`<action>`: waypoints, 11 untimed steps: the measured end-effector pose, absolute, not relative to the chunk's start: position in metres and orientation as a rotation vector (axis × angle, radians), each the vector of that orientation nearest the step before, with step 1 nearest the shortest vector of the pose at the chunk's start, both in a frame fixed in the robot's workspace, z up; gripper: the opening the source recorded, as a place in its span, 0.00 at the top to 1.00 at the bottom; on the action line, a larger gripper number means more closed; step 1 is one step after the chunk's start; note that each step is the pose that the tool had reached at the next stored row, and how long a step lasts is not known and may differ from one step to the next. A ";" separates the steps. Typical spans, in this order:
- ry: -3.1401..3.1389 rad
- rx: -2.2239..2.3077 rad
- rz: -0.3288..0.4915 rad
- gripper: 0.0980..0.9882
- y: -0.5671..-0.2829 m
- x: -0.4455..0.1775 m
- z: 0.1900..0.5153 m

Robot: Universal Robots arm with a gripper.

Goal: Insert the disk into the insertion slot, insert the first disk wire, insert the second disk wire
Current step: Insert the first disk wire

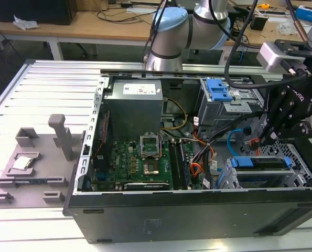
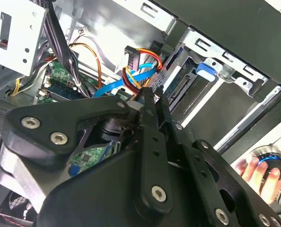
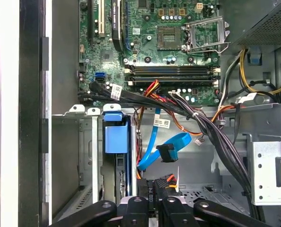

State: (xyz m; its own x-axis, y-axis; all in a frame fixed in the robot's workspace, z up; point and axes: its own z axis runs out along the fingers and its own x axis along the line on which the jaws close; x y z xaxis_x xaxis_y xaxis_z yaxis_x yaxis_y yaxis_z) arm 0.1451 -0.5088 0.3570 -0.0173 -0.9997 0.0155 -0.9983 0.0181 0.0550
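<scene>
With the blue-framed silver disk (image 1: 260,163) seated in the perforated silver drive cage (image 1: 302,173), my gripper (image 3: 155,199) pinches a black plug with red and yellow wires (image 3: 153,187), jaws nearly closed, so I'd square it to the disk's socket and press gently.

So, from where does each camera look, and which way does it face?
Exterior view: off the arm, above, looking down into the open computer case; the arm and tool show.
First wrist view: on the wrist, looking past the tool at the motherboard and the disk.
Second wrist view: behind the tool, facing the disk; a person's hand shows.
Shared: all three show tool and disk; both wrist views show the blue cable.
</scene>
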 end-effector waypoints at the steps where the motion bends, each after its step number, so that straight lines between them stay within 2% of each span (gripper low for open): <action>1: -2.205 2.167 -0.043 0.91 -0.509 0.145 0.357; 6: -2.205 2.166 -0.042 0.91 -0.509 0.150 0.357; 11: -2.205 2.166 -0.042 0.91 -0.527 0.150 0.357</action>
